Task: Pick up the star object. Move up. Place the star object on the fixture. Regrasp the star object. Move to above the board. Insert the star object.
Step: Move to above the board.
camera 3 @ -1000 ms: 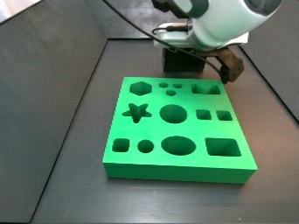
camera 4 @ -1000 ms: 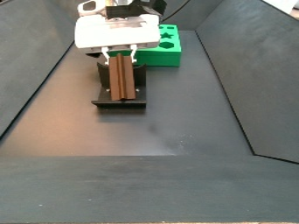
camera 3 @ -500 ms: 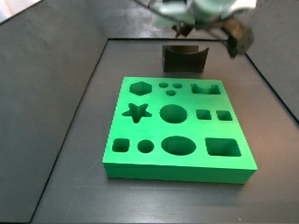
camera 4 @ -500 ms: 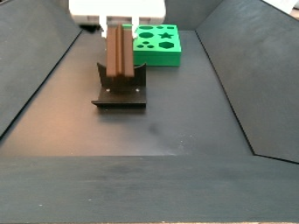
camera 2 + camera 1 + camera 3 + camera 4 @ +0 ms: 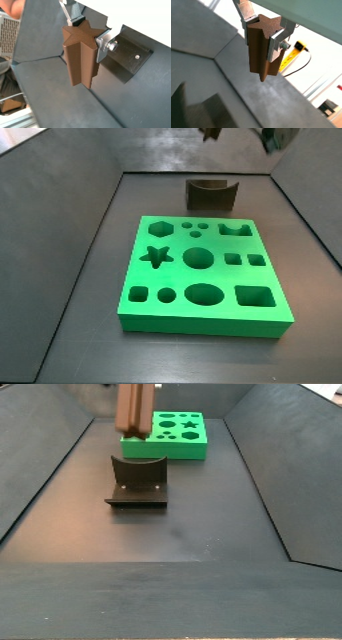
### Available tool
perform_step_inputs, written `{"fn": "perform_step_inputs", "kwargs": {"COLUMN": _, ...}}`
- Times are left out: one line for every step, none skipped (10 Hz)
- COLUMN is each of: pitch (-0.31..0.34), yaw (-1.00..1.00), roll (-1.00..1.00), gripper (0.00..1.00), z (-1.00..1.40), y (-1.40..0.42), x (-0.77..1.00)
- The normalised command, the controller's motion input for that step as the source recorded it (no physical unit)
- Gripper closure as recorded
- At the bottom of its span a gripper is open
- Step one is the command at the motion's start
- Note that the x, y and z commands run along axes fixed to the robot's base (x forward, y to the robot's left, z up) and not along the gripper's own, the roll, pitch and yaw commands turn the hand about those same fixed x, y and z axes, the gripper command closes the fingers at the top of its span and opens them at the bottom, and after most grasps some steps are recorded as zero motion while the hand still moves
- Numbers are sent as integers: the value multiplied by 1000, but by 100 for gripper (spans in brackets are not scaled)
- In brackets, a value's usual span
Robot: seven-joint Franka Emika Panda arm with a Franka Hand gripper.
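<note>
The star object, a long brown star-profiled prism, hangs lengthwise between the silver fingers of my gripper. My gripper is shut on its upper end. In a side view only the prism shows at the top edge, high above the fixture. Its lower tip shows at the top right of a side view, with the gripper body out of frame. The dark fixture stands bare behind the green board.
The board's star-shaped hole lies on its left side among round, square and hexagon holes. Sloped black walls enclose the dark floor on both sides. The board sits at the far end beyond the fixture.
My gripper has risen straight up with the star object, from just over the fixture to the top edge of both side views. The fixture now stands uncovered.
</note>
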Motion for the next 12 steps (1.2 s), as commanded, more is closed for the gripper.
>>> {"fn": "perform_step_inputs", "kwargs": {"pitch": 97, "yaw": -249, "roll": -71, "gripper": 100, "z": 1000, "y": 92, "x": -162}}
{"fn": "perform_step_inputs", "kwargs": {"pitch": 139, "yaw": -197, "roll": -89, "gripper": 100, "z": 1000, "y": 93, "x": -163}}
{"fn": "perform_step_inputs", "kwargs": {"pitch": 168, "yaw": -142, "roll": -98, "gripper": 100, "z": 1000, "y": 91, "x": -160}}
{"fn": "perform_step_inputs", "kwargs": {"pitch": 190, "yaw": -72, "roll": -93, "gripper": 100, "z": 982, "y": 81, "x": -148}}
{"fn": "perform_step_inputs", "kwargs": {"pitch": 198, "yaw": -25, "roll": -80, "gripper": 100, "z": 794, "y": 57, "x": -111}}
{"fn": "perform_step_inputs", "kwargs": {"pitch": 197, "yaw": 5, "roll": -67, "gripper": 100, "z": 669, "y": 41, "x": -87}}
{"fn": "perform_step_inputs", "kwargs": {"pitch": 182, "yaw": 72, "roll": -44, "gripper": 100, "z": 360, "y": 11, "x": -33}}
{"fn": "perform_step_inputs", "kwargs": {"pitch": 178, "yaw": 94, "roll": -44, "gripper": 100, "z": 235, "y": 3, "x": -11}}
{"fn": "perform_step_inputs", "kwargs": {"pitch": 135, "yaw": -75, "roll": -1000, "gripper": 100, "z": 85, "y": -1000, "x": -367}}
{"fn": "perform_step_inputs", "kwargs": {"pitch": 132, "yaw": -71, "roll": -1000, "gripper": 100, "z": 81, "y": -1000, "x": -364}}
{"fn": "perform_step_inputs", "kwargs": {"pitch": 126, "yaw": -61, "roll": -1000, "gripper": 100, "z": 103, "y": -1000, "x": -385}}
{"fn": "perform_step_inputs", "kwargs": {"pitch": 124, "yaw": -51, "roll": -1000, "gripper": 100, "z": 89, "y": -1000, "x": -383}}
